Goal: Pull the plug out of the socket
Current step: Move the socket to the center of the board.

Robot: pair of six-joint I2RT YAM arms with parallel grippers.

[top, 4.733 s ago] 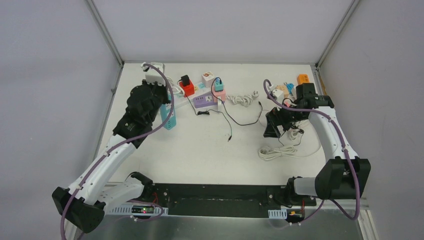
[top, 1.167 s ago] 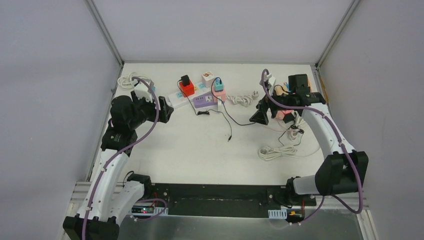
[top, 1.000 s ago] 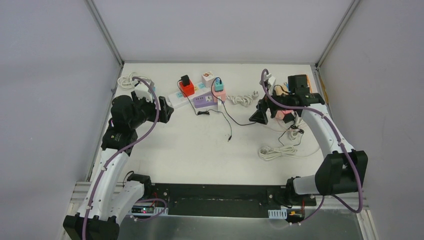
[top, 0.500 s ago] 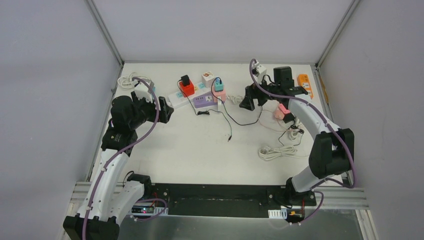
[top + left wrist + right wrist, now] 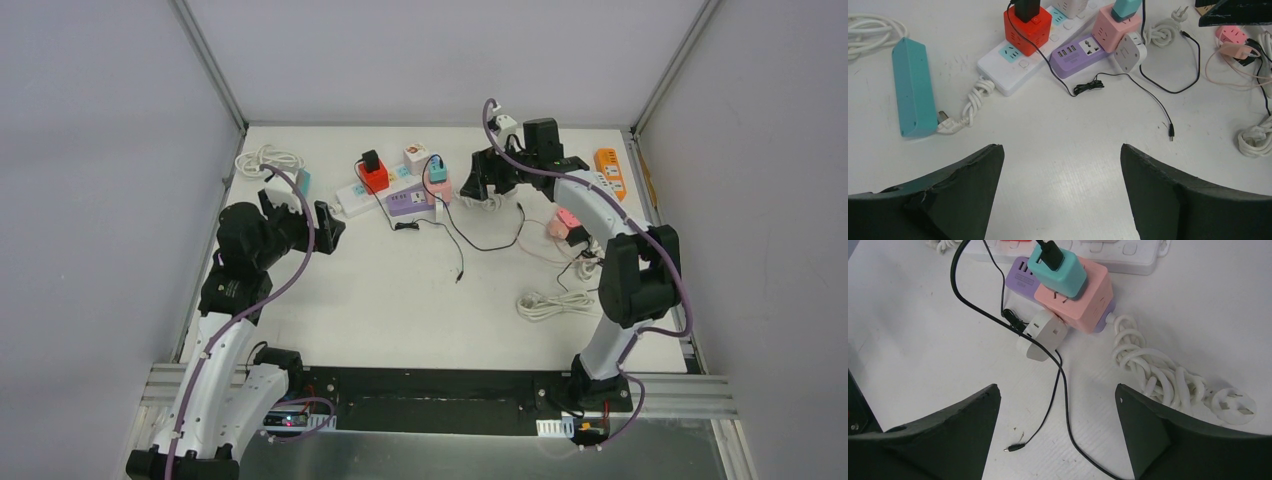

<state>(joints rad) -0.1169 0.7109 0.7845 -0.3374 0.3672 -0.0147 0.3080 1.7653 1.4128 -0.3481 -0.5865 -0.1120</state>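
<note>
A teal plug with a black cable sits in a pink cube socket at the back middle of the table. From above I see the same teal plug on the pink cube. My right gripper hovers open just right of it, nothing between its fingers; from above that right gripper is near the cube. A black plug stands in a red cube socket. My left gripper is open over bare table; from above the left gripper is at the left.
A white power strip, a purple socket and a white round adapter lie beside the cubes. A teal strip lies at the left. A coiled white cord is beside the right gripper. Pink sockets and another coiled cord lie at the right.
My right arm has swung left from the pink sockets at the right to the pink cube with the teal plug. My left arm has drawn back slightly.
</note>
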